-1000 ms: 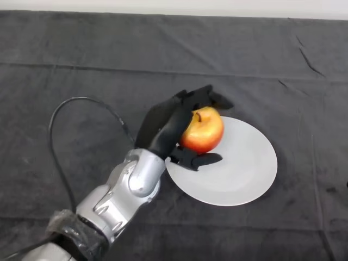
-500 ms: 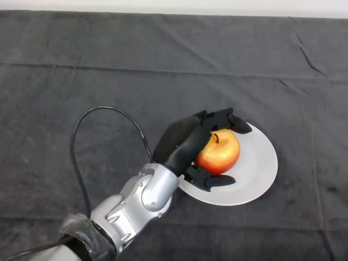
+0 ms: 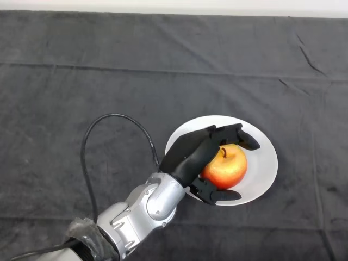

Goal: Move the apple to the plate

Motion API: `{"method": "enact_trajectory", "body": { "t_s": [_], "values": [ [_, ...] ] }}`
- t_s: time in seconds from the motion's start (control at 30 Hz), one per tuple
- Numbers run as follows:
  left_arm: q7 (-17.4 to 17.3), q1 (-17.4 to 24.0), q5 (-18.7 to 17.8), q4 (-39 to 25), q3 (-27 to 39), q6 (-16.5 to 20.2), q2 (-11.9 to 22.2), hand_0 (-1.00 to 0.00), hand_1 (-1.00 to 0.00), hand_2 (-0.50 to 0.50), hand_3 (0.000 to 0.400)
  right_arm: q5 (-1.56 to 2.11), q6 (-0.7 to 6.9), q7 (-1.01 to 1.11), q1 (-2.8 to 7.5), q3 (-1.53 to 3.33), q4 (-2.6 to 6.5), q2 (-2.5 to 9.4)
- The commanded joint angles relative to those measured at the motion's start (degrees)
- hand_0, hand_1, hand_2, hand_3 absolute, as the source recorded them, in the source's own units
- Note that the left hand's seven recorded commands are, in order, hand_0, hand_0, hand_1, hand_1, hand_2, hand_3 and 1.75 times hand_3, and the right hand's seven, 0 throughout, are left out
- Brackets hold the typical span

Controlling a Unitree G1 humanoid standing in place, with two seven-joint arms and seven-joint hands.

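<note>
A red and yellow apple (image 3: 227, 167) with its stem up is over the middle of a white round plate (image 3: 264, 152) on the dark cloth. My left hand (image 3: 190, 154) is curled round the apple from its left side, fingers (image 3: 239, 136) over its far side and thumb (image 3: 222, 194) along its near side. I cannot tell whether the apple rests on the plate or is held just above it. My silver-grey arm (image 3: 147, 204) reaches in from the lower left and covers the plate's near left rim.
A dark wrinkled cloth (image 3: 81, 92) covers the whole table. A pale strip (image 3: 174, 5) runs along the table's far edge.
My hand has carried the apple to the right and nearer, from the plate's far left rim to over its middle. The plate has not moved.
</note>
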Motion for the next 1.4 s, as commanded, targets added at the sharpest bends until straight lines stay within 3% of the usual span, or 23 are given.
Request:
{"method": "enact_trajectory", "body": {
  "t_s": [0.03,0.7,1.4],
  "values": [
    [-1.2,-4.1,-0.7,0.8,-1.2,0.0,1.5,0.00,0.00,0.00,0.000,0.83,5.68,-0.33,6.47,-0.44,6.20,5.47],
    [-0.3,-3.1,-3.2,-2.7,8.2,-1.8,5.9,0.00,0.00,0.00,0.000,0.79,5.72,-0.34,6.49,-0.47,6.13,5.48],
    [-2.3,1.2,-7.1,-5.2,25.4,-5.3,17.3,0.00,0.00,0.00,0.000,0.81,5.81,-0.36,6.53,-0.42,5.98,5.51]
  ]
}}
